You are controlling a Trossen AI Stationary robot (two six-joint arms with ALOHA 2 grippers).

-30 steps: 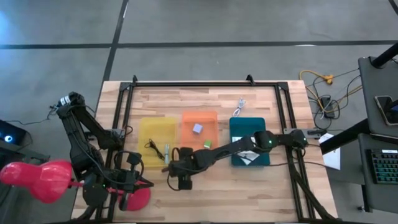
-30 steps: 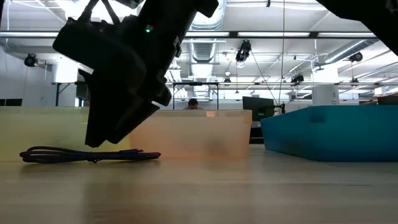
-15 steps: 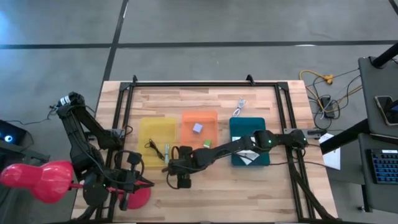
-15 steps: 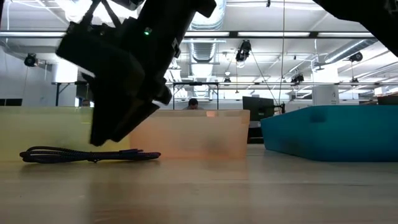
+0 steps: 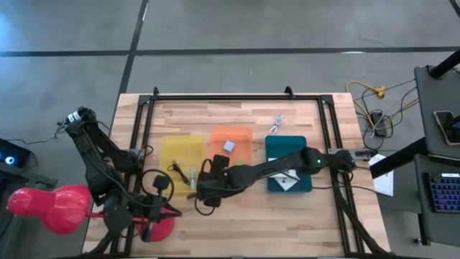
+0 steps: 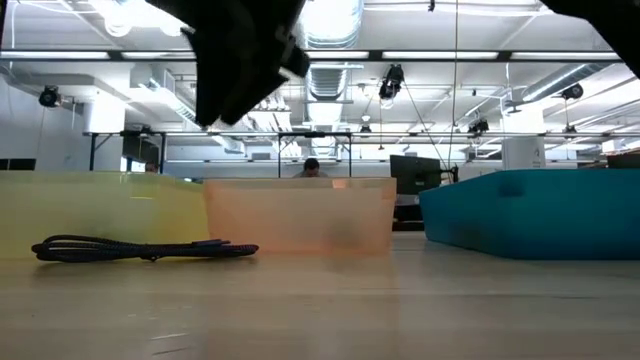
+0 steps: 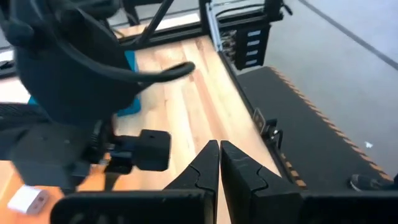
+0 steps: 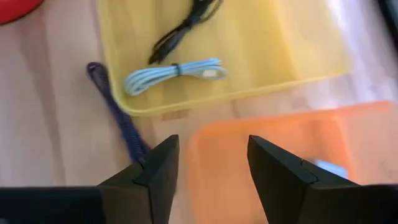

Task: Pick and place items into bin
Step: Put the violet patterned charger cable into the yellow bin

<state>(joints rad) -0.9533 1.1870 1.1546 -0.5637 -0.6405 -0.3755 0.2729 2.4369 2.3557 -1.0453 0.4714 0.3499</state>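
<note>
My right gripper [image 5: 207, 185] [image 8: 208, 168] is open and holds nothing. It hangs above the near-left corner of the orange bin [image 5: 241, 138] [image 8: 273, 143]; the low view shows it raised [image 6: 245, 60]. A dark purple cord [image 8: 115, 109] [image 6: 145, 248] lies on the table along the yellow bin's near wall. In the yellow bin [image 5: 180, 147] [image 8: 280, 43] lie a black cable [image 8: 180, 28] and a pale coiled cable [image 8: 171, 76]. A lavender cube [image 5: 228, 145] sits in the orange bin. A white cable [image 5: 277, 124] lies by the far rail. My left gripper [image 7: 219, 158] is shut, near the table's near-left corner.
A teal bin [image 5: 286, 147] [image 6: 540, 215] holding white cards [image 5: 289, 183] stands right of the orange one. A red-pink object [image 5: 54, 207] sits at the near-left corner beside my left arm. Black rails [image 5: 230, 97] frame the wooden table.
My right gripper has risen off the table in front of the bins and moved toward the far edge, over the orange bin's near-left corner. The purple cord has stayed where it was.
</note>
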